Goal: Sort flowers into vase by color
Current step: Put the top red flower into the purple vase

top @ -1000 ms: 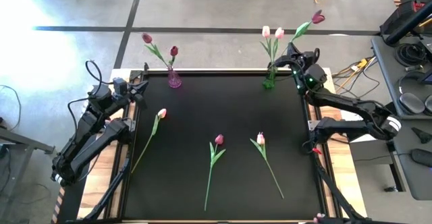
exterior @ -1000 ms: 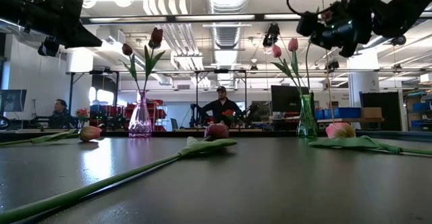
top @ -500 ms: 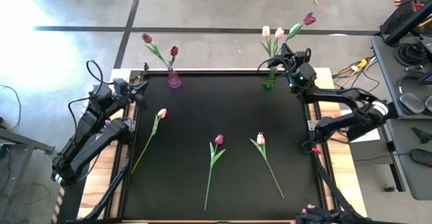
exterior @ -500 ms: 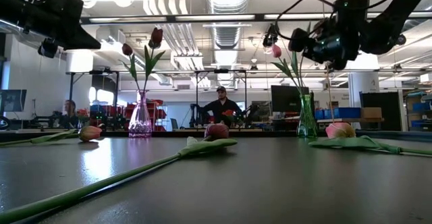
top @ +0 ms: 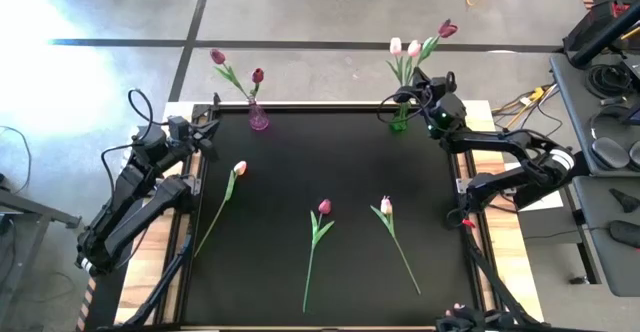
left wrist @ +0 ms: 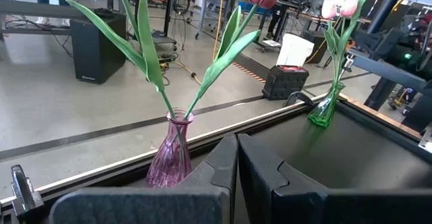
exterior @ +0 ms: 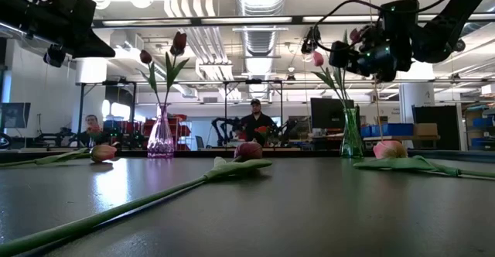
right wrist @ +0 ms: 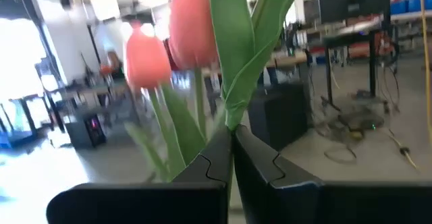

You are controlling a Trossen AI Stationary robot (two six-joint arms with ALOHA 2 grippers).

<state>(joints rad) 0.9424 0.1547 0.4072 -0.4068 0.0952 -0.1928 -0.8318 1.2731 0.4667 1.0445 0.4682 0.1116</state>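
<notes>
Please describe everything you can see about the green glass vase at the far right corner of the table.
The small green translucent glass vase stands upright at the black table's far edge, with a bulbous base and narrow neck. It holds two pale pink tulips on green stems. The right gripper, shut on a dark magenta tulip, hovers just above it. Nothing else touches the vase.

My right gripper point(exterior: 363, 56) hangs above the green vase point(exterior: 352, 133), beside the pale tulips point(exterior: 318, 58) standing in it; my fingers grip a dark magenta tulip by its stem. The purple vase point(exterior: 161, 133) holds two dark magenta tulips point(exterior: 179, 42). Three tulips lie on the table point(exterior: 309, 210): a pale one point(exterior: 103, 152), a magenta one point(exterior: 248, 150), a pale one point(exterior: 390, 149). People point(exterior: 253, 121) stand in the room behind.
</notes>
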